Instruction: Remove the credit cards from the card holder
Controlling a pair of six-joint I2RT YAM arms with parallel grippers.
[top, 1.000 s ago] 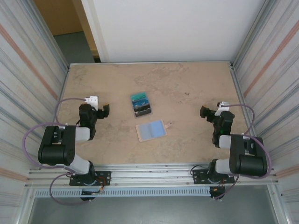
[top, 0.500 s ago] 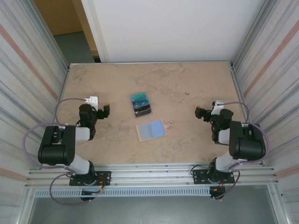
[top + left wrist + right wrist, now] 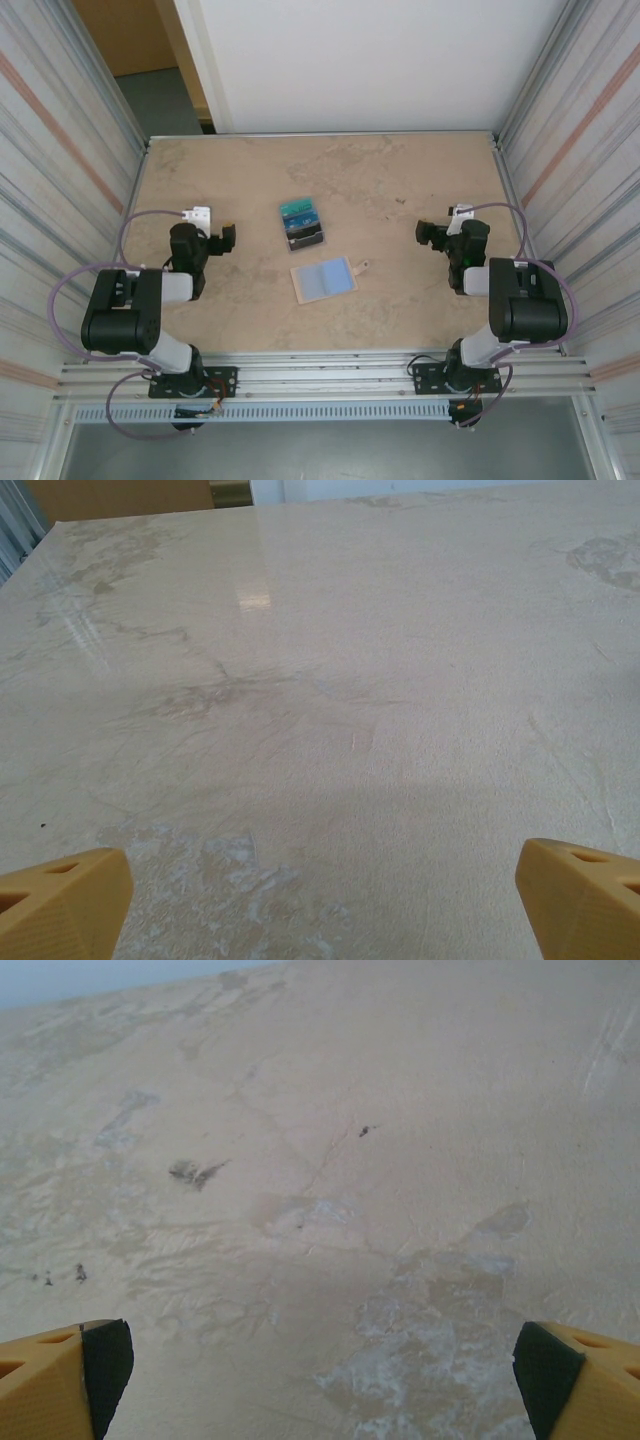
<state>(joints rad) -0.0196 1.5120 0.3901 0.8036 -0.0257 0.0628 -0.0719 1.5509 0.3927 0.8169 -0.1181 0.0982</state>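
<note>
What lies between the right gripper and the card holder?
Only bare tabletop. In the top external view, nothing sits on the stretch from the right gripper to the card holder.

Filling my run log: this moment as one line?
left claw open | right claw open | credit cards still in card holder | card holder blue face up

The right tool has crept slightly away from the table's right edge, toward its far edge, with its arm drawn up behind it.
</note>
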